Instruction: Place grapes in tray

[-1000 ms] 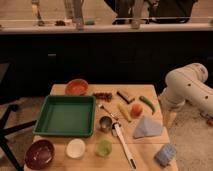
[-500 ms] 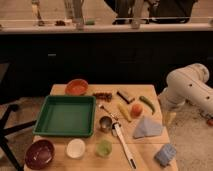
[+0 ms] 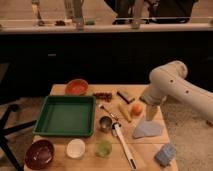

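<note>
The arm comes in from the right side, and the gripper (image 3: 151, 114) hangs down over the right part of the table (image 3: 145, 149), just above the upper edge of a blue cloth (image 3: 147, 130) and just beside an orange fruit (image 3: 136, 108). It is not possible to tell if the gripper is open or closed, and nothing can be seen in it. The grapes (image 3: 103, 95) lie on the table near its back edge, between an orange bowl (image 3: 76, 87) on the left and a dark bar (image 3: 125, 95) on the right. They are outside the tray (image 3: 65, 117), just behind its right back corner, and well apart from the gripper. The tray takes the left middle of the table and has nothing inside. To the right of the tray stands a small metal cup (image 3: 105, 123), and a long white utensil (image 3: 124, 146) goes from there toward the front edge. Along the front, from the left, there are a dark red bowl (image 3: 40, 153), a white bowl (image 3: 76, 148) and a green cup (image 3: 103, 148). A blue sponge (image 3: 165, 154) lies at the front right corner.
</note>
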Robot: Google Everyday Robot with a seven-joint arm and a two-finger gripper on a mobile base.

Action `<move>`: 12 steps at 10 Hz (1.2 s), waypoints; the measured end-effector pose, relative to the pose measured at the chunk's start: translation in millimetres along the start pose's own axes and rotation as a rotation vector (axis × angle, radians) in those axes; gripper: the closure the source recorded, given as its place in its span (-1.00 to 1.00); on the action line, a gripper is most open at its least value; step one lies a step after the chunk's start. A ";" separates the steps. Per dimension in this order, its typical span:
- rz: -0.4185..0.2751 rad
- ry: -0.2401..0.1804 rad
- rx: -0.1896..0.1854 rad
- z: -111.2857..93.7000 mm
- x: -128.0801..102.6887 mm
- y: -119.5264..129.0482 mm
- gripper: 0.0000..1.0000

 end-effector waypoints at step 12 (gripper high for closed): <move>-0.021 -0.024 0.049 31.6 -56.1 -54.4 -0.60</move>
